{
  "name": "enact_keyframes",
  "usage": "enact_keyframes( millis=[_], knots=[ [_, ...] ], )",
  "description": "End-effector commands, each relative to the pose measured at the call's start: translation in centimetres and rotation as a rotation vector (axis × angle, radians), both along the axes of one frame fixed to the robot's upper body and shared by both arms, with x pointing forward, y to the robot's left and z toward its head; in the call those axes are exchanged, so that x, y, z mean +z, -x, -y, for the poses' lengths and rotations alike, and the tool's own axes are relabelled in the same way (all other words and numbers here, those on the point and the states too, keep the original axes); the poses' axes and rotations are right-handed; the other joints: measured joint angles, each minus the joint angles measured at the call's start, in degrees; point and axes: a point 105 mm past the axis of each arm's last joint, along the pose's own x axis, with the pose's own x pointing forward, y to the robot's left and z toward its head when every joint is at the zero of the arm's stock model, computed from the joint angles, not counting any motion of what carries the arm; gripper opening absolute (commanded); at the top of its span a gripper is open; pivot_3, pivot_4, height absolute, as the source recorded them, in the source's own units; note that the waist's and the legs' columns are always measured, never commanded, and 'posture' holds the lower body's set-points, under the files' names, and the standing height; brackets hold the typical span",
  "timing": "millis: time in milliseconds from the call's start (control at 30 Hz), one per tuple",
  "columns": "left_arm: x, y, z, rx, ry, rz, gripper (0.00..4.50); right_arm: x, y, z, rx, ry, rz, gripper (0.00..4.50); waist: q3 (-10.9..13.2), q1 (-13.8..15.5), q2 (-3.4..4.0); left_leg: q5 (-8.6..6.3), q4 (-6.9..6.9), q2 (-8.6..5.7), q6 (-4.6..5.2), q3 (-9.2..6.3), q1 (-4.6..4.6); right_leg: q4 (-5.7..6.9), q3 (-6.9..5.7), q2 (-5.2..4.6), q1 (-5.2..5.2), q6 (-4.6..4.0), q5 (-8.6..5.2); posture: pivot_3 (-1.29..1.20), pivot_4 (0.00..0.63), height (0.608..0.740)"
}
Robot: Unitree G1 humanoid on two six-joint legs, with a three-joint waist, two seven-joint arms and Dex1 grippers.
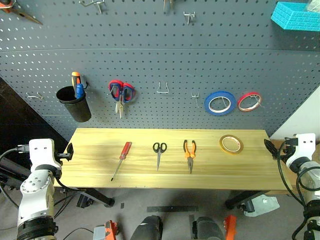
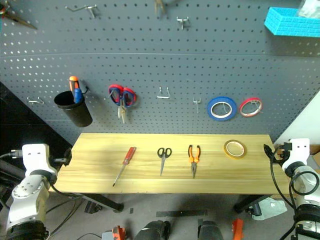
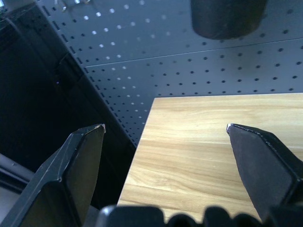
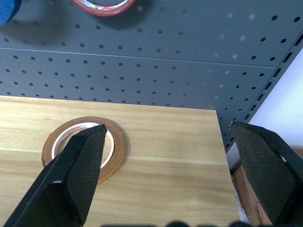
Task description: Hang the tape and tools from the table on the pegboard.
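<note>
Four things lie in a row on the table point(image 1: 95, 175): the red-handle screwdriver point(image 1: 121, 159) toward the left, then the black-handle scissors point(image 1: 159, 153), the pliers point(image 1: 189, 154) with orange-and-black handles, and the yellow tape point(image 1: 231, 144) lying flat toward the right end. None of them touches another. No writing or brand can be read on any of them. Above, the pegboard point(image 1: 160, 60) carries a black cup point(image 1: 75, 103), red-and-blue scissors point(image 1: 121, 95), a blue roll point(image 1: 220, 103) and a red roll point(image 1: 249, 101). The left gripper point(image 3: 165, 130) hangs off the table's left end, fingers spread wide and empty. The right gripper point(image 4: 168, 130) sits at the right end, also wide and empty, near the tape.
</note>
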Motion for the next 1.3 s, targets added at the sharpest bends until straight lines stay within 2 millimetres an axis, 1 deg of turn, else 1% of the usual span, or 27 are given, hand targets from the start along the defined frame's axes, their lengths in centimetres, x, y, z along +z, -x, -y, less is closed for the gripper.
enact_keyframes(
  millis=[33, 167, 300, 400, 467, 533, 633, 700, 733, 833, 933, 1000, 1033, 1100, 1133, 1200, 1233, 1300],
  knots=[
    [1.8, -0.1, -0.4, -0.020, -0.039, 0.059, 4.42, 1.4, -0.5, 0.0, 0.014, 0.025, 0.051, 4.50, 0.0, 0.0, 0.00, 0.00, 0.00, 0.00, 0.00, 0.00, 0.00, 0.01, 0.00, 0.00, -0.03, 0.00, 0.00, -0.05, 0.090, 0.740],
    [1.9, 0.0, -0.4, -0.020, -0.046, 0.061, 4.42, 1.5, -0.5, -0.1, 0.018, 0.027, 0.052, 4.50, -0.1, 0.0, -0.01, 0.00, 0.01, 0.00, -0.01, 0.01, 0.00, 0.02, 0.02, 0.00, -0.02, 0.00, 0.00, -0.05, 0.093, 0.740],
    [1.4, 0.1, -0.3, -0.015, -0.031, 0.029, 4.42, 1.6, -0.5, -0.1, 0.022, 0.031, 0.053, 4.50, -0.1, -0.1, -0.01, 0.00, 0.01, 0.00, -0.01, 0.01, 0.00, 0.02, 0.03, 0.00, -0.03, 0.00, 0.00, -0.06, 0.095, 0.740],
    [0.9, 0.0, 0.4, -0.049, -0.029, -0.008, 4.42, 1.6, -0.4, -0.5, 0.050, 0.046, 0.046, 4.50, -0.1, -0.1, -0.01, 0.00, 0.01, 0.00, -0.01, 0.01, 0.00, 0.03, 0.03, 0.00, -0.03, 0.00, 0.00, -0.05, 0.099, 0.740],
    [0.8, 0.0, 1.2, -0.086, -0.048, -0.029, 4.42, 1.3, -0.3, -1.6, 0.106, 0.053, 0.021, 4.50, -0.1, -0.1, -0.01, 0.00, 0.01, 0.00, 0.00, 0.02, 0.00, 0.04, 0.04, 0.00, -0.03, 0.00, 0.00, -0.06, 0.106, 0.740],
    [0.9, 0.0, 1.9, -0.118, -0.051, -0.029, 4.42, 0.9, -0.2, -3.0, 0.182, 0.073, -0.014, 4.50, -0.1, -0.1, -0.01, 0.00, 0.00, 0.00, 0.00, 0.01, -0.02, 0.04, 0.05, -0.01, -0.03, -0.01, 0.00, -0.07, 0.114, 0.740],
    [0.8, 0.0, 3.2, -0.177, -0.062, -0.047, 4.42, 1.4, -0.5, -4.6, 0.244, 0.057, -0.025, 4.50, -0.1, -0.1, 0.01, 0.00, 0.01, 0.02, 0.00, 0.01, -0.02, 0.04, 0.06, -0.02, -0.06, -0.01, 0.00, -0.07, 0.127, 0.740],
    [0.7, -0.1, 3.8, -0.203, -0.067, -0.059, 4.42, 1.6, -0.6, -5.3, 0.266, 0.052, -0.031, 4.50, -0.1, -0.1, 0.02, -0.01, 0.01, 0.02, 0.01, 0.02, -0.02, 0.04, 0.08, -0.03, -0.06, -0.01, 0.00, -0.08, 0.131, 0.740],
    [0.9, -0.3, 4.1, -0.224, -0.100, -0.068, 4.42, 1.7, -0.6, -5.8, 0.283, 0.057, -0.039, 4.50, -0.1, 0.0, 0.01, -0.01, 0.01, 0.02, 0.01, 0.01, -0.02, 0.04, 0.07, -0.03, -0.07, -0.01, 0.00, -0.08, 0.136, 0.740],
    [1.9, -1.1, 5.6, -0.288, -0.133, -0.050, 4.42, 2.0, -0.6, -7.7, 0.343, 0.095, -0.067, 4.50, 0.0, 0.0, 0.02, -0.01, 0.01, 0.02, 0.01, -0.01, -0.03, 0.03, 0.06, -0.03, -0.09, -0.02, -0.01, -0.08, 0.147, 0.740],
    [2.9, -2.1, 8.0, -0.404, -0.128, -0.033, 4.42, 2.1, -0.9, -9.8, 0.386, 0.105, -0.127, 4.50, 0.2, 0.0, 0.02, -0.01, 0.01, 0.02, 0.02, 0.00, -0.08, 0.02, 0.06, -0.05, -0.10, -0.02, -0.01, -0.09, 0.162, 0.740],
    [3.3, -2.3, 8.9, -0.449, -0.141, -0.033, 4.42, 2.2, -0.9, -10.5, 0.402, 0.110, -0.151, 4.50, 0.4, 0.0, 0.05, -0.02, 0.01, 0.02, 0.02, -0.02, -0.10, 0.00, 0.04, -0.05, -0.10, -0.02, -0.01, -0.09, 0.168, 0.740],
    [3.4, -2.6, 9.9, -0.500, -0.130, -0.032, 4.42, 2.1, -1.0, -11.1, 0.419, 0.121, -0.175, 4.50, 0.5, 0.0, 0.07, -0.02, 0.01, 0.02, 0.02, 0.00, -0.10, -0.01, 0.05, -0.06, -0.09, -0.02, -0.01, -0.10, 0.180, 0.740],
    [3.7, -3.0, 11.3, -0.564, -0.132, -0.036, 4.42, 2.0, -1.1, -12.0, 0.444, 0.144, -0.215, 4.50, 0.8, 0.0, 0.15, -0.02, 0.00, 0.02, 0.03, 0.02, -0.11, -0.02, 0.06, -0.08, -0.09, -0.03, -0.01, -0.11, 0.190, 0.740],
    [3.8, -3.2, 11.7, -0.579, -0.141, -0.041, 4.42, 1.9, -1.1, -12.2, 0.452, 0.153, -0.230, 4.50, 1.1, 0.0, 0.15, -0.02, 0.00, 0.02, 0.03, 0.02, -0.15, -0.02, 0.06, -0.08, -0.09, -0.03, -0.01, -0.11, 0.190, 0.740],
    [3.7, -3.2, 13.8, -0.717, -0.166, -0.067, 4.42, 1.8, -1.6, -12.9, 0.462, 0.174, -0.252, 4.50, 1.8, 0.0, 0.12, -0.02, 0.00, 0.04, 0.03, 0.02, -0.18, -0.01, 0.05, -0.08, -0.09, -0.03, -0.01, -0.12, 0.209, 0.740],
    [3.6, -3.1, 14.6, -0.771, -0.177, -0.090, 4.42, 1.8, -1.8, -13.3, 0.465, 0.177, -0.259, 4.50, 2.1, -0.1, 0.11, -0.02, 0.00, 0.04, 0.03, 0.02, -0.20, -0.01, 0.05, -0.08, -0.09, -0.04, -0.02, -0.12, 0.222, 0.740],
    [3.3, -3.0, 16.2, -0.863, -0.132, -0.125, 4.42, 1.6, -2.4, -13.9, 0.474, 0.204, -0.272, 4.50, 2.8, -0.4, 0.11, -0.02, 0.00, 0.04, 0.03, 0.06, -0.25, -0.01, 0.07, -0.08, -0.11, -0.05, -0.02, -0.12, 0.233, 0.740]
  ],
)
